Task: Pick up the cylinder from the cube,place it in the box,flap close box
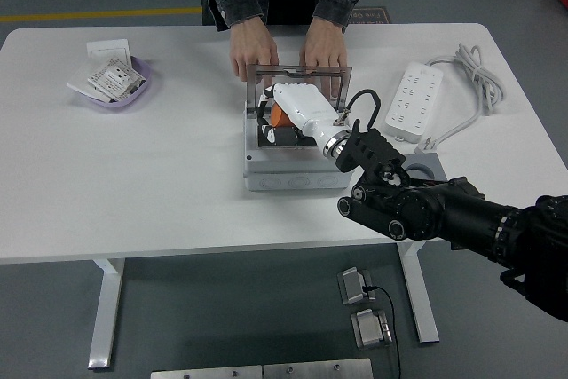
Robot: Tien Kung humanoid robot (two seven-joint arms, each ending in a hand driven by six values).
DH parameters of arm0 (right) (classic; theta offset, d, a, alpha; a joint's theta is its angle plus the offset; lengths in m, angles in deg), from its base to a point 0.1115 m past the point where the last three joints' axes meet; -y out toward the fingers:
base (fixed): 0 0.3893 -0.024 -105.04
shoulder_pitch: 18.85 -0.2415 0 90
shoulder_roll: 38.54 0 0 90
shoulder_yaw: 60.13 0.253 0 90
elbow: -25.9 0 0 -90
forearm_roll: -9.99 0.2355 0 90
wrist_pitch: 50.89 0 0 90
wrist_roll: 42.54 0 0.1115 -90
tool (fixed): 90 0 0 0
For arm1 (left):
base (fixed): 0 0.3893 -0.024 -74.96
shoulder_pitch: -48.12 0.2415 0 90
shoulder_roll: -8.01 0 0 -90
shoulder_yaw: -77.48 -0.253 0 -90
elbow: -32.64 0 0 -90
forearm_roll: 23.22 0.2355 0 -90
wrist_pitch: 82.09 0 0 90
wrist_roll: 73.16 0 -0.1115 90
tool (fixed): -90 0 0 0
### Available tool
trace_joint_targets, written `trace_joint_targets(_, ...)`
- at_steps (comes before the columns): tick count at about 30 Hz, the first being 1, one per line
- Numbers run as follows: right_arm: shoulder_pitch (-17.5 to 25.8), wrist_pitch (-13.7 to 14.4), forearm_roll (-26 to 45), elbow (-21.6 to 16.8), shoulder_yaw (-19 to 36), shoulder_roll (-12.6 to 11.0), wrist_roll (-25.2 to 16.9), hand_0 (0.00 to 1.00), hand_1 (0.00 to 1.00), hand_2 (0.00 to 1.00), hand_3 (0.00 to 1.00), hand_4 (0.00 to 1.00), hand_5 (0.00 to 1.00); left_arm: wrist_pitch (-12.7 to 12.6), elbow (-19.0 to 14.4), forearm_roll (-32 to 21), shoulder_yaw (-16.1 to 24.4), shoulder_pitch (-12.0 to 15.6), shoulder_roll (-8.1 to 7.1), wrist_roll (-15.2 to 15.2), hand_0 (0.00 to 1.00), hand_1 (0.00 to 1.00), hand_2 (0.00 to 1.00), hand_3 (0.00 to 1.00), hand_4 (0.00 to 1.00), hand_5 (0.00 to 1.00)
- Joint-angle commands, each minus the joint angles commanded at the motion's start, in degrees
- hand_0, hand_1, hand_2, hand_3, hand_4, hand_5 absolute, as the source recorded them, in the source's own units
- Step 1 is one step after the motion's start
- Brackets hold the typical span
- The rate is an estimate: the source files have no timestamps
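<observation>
- The right hand [282,122] reaches in from the lower right on a black arm and sits over the open grey box [297,166] at the middle of the white desk [177,184].
- Its white shell and black-and-white fingers [269,134] point left, nearly level, across the box opening — they are closed on the cylinder.
- The orange cylinder can be made out between the fingers, in the box opening.
- The grey cube [424,166] stands just right of the box, mostly hidden behind the robot's forearm.
- A person stands at the far side of the desk and holds the raised lid [302,73] of the box with both hands — one hand [253,55] on its left far corner, the other hand [324,58] on its right far corner.
- A white power strip [415,108] with its cable lies to the right of the box, well apart from it.
- A purple dish [115,86] with paper packets sits at the far left of the desk.
</observation>
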Motion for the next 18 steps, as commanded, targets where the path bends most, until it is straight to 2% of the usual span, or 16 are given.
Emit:
trace_joint_targets(10,-0.3,-1.4,4.7,2.0,-0.2,0.3,-1.2,0.002,0.082,0.218,0.224,0.002,0.002,0.0,-0.5,2.4,1.7,-0.7,0.11,0.0,0.63,0.653,0.604,0.626,0.633,0.142)
trace_joint_targets(16,-0.2,-5.0,4.8,3.2,-0.1,0.6,-1.6,0.002,0.086,0.218,0.225,0.002,0.002,-0.1,-1.4,6.8,5.7,-1.0,-0.01,0.0,0.63,0.653,0.605,0.626,0.633,0.147)
trace_joint_targets(18,-0.1,-5.9,4.8,3.6,-0.3,0.7,-1.7,0.002,0.125,0.212,0.226,0.002,0.002,-0.2,-1.7,8.2,7.1,-1.1,-0.07,0.1,0.63,0.653,0.606,0.626,0.633,0.149)
